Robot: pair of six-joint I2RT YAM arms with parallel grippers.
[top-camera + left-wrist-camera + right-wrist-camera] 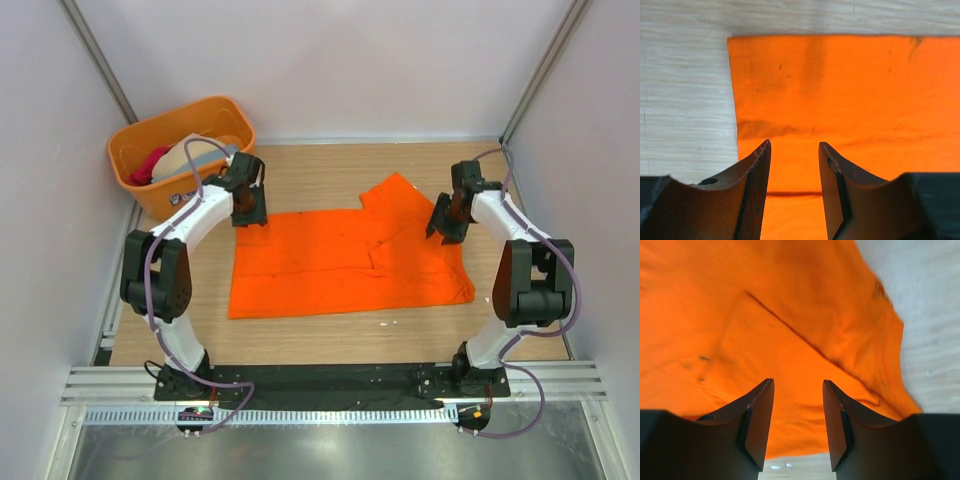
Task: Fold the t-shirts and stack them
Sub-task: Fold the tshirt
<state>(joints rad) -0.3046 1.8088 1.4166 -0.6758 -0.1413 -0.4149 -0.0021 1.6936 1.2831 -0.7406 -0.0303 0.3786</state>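
1. At the far left, in the back corner of the table [320, 340], we see an orange tub [155, 197]. It holds bunched cloth: a crimson-pink shirt [150, 165] and a beige shirt [188, 155].
2. Just right of the tub, the left claw [248, 215] sits low over the far left corner of the orange shirt [330, 265].
3. In the left wrist view, the left claw [795, 145] has its jaws spread. We see nothing pinched, only the orange shirt [850, 90] below the gap. The shirt's left edge runs along bare table [685, 90].
4. The orange shirt lies flat mid-table, between the two arms. Its right part is folded in on itself, and a sleeve [395, 195] pokes toward the back.
5. The right claw [445, 228] is at the shirt's far right edge, beside that sleeve.
6. In the right wrist view, the right claw [798, 382] has its jaws spread too. We see no cloth between the fingers and the orange shirt [740, 315] underneath. A fold line runs diagonally across the shirt, and there is table [930, 300] to the right.
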